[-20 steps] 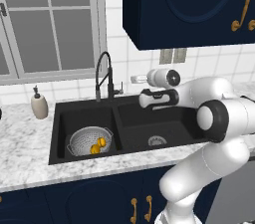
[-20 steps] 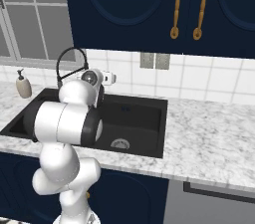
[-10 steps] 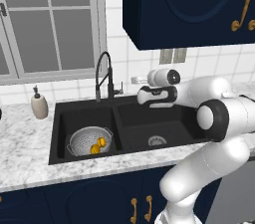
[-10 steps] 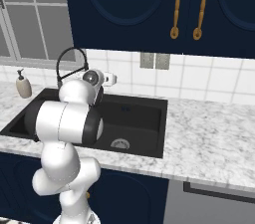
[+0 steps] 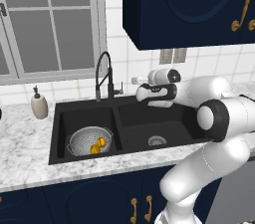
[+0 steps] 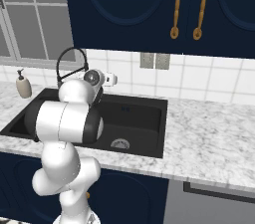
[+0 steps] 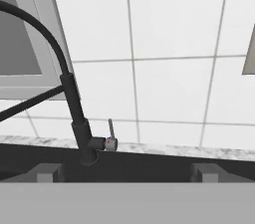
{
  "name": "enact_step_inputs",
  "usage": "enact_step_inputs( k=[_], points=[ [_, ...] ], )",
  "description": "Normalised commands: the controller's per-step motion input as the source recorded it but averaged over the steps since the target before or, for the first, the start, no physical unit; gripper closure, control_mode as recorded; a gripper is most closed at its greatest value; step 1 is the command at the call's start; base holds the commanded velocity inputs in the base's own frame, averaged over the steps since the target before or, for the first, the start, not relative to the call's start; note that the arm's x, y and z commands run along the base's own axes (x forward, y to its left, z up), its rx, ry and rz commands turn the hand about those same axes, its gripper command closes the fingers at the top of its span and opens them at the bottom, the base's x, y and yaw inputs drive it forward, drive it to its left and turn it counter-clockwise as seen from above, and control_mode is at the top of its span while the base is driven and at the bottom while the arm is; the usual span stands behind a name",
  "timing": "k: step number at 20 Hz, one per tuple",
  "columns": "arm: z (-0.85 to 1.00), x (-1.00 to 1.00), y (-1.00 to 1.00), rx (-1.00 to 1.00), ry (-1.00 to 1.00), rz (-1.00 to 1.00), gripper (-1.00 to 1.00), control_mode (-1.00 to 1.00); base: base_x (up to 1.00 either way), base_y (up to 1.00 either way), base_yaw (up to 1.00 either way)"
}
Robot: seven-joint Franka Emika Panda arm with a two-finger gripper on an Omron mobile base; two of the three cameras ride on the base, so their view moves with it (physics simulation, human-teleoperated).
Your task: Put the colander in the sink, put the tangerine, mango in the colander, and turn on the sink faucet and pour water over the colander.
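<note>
Colander point(image 5: 90, 141) sits in left basin of sink point(image 5: 137, 118), tangerine point(image 5: 94, 149) and mango point(image 5: 101, 142) inside it, touching each other. Placement steps look done; no water running, so faucet step is likely the one in hand.

Gripper point(image 5: 135, 81) held level above right basin, pointing left toward sink faucet point(image 5: 104, 74), near but apart from it. Fingertips point(image 7: 50, 172) far apart at bottom of hand view, so spread wide, nothing between them. Lever point(image 7: 110, 133) stands upright just right of faucet body, roughly centred between the tips.

Risks from here:
- Lever thin and small; approach slightly high or off-axis likely slips past it or pushes faucet body instead. No flow results.
- Wide spread means one finger could catch the pull-down hose or arched neck on the way in and swing the spout.
- Which basin the spout is over cannot be told. If off the colander, water misses the fruit; spout would need a push left.
- Pushing lever the wrong way, or too short a stroke, leaves tap off.
- Elbow point(image 6: 64, 121) bulky and low over front surface point(image 6: 209, 138); a long reach could bring forearm against sink rim.
- Soap dispenser point(image 5: 39, 104) well left of faucet, low knock risk.
</note>
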Motion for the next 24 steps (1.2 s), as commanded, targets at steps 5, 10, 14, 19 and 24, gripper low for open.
enact_step_inputs(
  k=[5, 10, 14, 19, 24],
  points=[
    [0.00, 0.00, 0.00, 0.00, 0.00, 0.00, -1.00, -1.00, 0.00, 0.00, 0.00],
    [0.00, 0.00, 0.00, 0.00, 0.00, 0.00, -1.00, -1.00, 0.00, 0.00, 0.00],
    [0.00, 0.00, 0.00, 0.00, 0.00, 0.00, -1.00, -1.00, 0.00, 0.00, 0.00],
    [-0.05, 0.19, 0.00, 0.00, -0.08, 0.00, -1.00, -1.00, 0.00, 0.00, 0.00],
    [-0.44, 0.10, 0.03, 0.00, -0.09, 0.00, -1.00, -1.00, 0.00, 0.00, 0.00]
  ],
)
